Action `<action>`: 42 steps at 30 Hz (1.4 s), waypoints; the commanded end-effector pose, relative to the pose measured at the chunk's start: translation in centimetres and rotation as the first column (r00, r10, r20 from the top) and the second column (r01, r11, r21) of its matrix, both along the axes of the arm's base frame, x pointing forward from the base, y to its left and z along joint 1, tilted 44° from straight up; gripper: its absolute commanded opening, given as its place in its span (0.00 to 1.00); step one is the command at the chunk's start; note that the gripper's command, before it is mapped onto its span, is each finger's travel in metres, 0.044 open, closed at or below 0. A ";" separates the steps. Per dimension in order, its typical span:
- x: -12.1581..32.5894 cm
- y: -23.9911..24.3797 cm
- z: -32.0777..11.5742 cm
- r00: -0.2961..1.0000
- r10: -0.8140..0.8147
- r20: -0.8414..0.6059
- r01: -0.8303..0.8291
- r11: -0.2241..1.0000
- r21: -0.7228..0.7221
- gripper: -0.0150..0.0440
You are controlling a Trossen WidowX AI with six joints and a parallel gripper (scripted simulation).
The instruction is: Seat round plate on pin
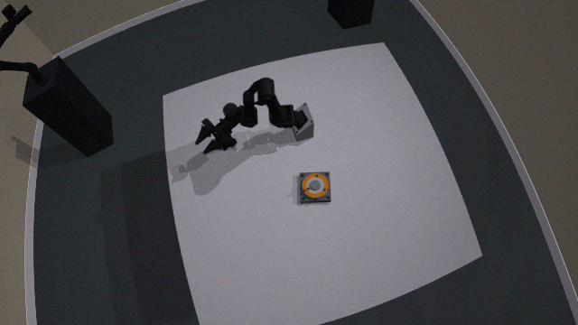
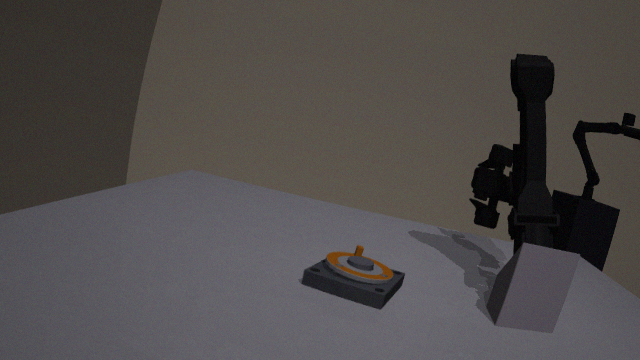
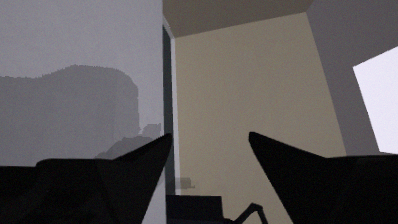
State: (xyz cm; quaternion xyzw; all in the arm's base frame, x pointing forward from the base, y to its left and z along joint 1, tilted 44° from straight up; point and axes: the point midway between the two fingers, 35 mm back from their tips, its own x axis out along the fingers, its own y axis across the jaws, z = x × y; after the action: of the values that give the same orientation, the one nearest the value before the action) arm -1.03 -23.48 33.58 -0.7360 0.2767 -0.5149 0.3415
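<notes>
Gripper point(image 1: 204, 143) parked far left, well apart from plate point(image 1: 315, 185), jaws spread wide on nothing. Plate resting on base point(image 1: 326, 197), seemingly tilted. Approach from above, nudge tab point(image 2: 358, 249) round until hole meets pin.

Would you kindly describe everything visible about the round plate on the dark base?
The round plate is a flat orange ring with a pale inner band, threaded over a grey central post. An orange tab stands up from its far edge in the exterior view. It rests on the dark square base and appears slightly tilted rather than flush; the pin is too small to make out. The open gripper is well away, touching nothing.
</notes>
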 end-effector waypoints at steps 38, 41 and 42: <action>31.8 1.5 -17.8 0.739 -0.358 0.571 -0.639 -0.103 0.762 0.25; 32.4 3.8 -19.9 0.782 -0.405 0.474 -0.569 -0.152 0.808 0.25; 32.6 4.4 -20.2 0.793 -0.408 0.453 -0.551 -0.162 0.819 0.25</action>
State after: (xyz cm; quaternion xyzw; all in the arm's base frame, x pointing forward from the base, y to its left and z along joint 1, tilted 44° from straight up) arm 31.06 -21.16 15.19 -0.0307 0.3463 -0.2931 0.8906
